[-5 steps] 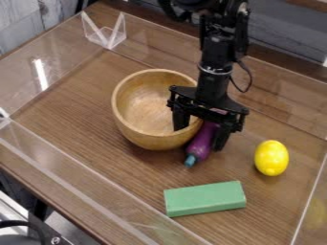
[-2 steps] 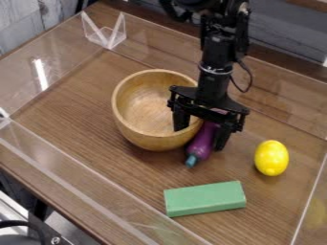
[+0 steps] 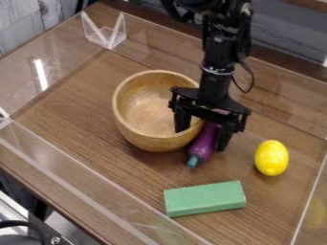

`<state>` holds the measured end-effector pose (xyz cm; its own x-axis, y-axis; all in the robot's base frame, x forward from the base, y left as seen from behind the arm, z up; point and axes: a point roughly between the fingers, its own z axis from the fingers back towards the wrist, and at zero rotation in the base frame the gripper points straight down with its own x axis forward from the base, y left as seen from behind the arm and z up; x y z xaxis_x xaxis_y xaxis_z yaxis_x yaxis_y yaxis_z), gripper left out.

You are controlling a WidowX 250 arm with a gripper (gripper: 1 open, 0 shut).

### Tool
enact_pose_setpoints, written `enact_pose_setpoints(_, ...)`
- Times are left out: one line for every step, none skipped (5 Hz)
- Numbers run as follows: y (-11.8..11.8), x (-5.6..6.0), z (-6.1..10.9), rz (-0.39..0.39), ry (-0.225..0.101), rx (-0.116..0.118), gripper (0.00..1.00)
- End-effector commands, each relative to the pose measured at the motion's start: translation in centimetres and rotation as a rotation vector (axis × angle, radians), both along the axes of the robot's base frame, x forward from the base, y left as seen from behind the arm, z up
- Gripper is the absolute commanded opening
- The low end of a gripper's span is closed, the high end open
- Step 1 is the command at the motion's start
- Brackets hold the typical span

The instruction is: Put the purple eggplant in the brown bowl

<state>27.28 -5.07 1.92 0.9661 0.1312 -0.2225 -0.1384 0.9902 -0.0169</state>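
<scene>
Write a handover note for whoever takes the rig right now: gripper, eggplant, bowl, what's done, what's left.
Gripper: low over the eggplant's upper end, beside the bowl's rim; whether its fingers have closed on it, I cannot tell.
Purple eggplant: on the table, outside the bowl, green tip toward the green block.
Brown bowl: upright, immediately beside the eggplant.
Done: gripper brought to the eggplant.
Left: secure the grip, lift over the rim, release inside.

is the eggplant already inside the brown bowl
No, the purple eggplant lies on the table, outside the brown bowl.
</scene>
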Motion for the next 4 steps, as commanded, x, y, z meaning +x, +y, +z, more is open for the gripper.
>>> enact_pose_setpoints(-1.87,-1.09,-1.12,-0.036,0.052,-0.015,1.00)
enact_pose_setpoints(-1.93,-1.05,-1.13,-0.034,0.053,-0.015,1.00)
enact_pose_setpoints(-1.99,-1.00,-1.08,-0.031,0.053,-0.016,1.00)
enact_pose_setpoints(-2.04,-0.92,-1.04,-0.028,0.053,-0.017,1.00)
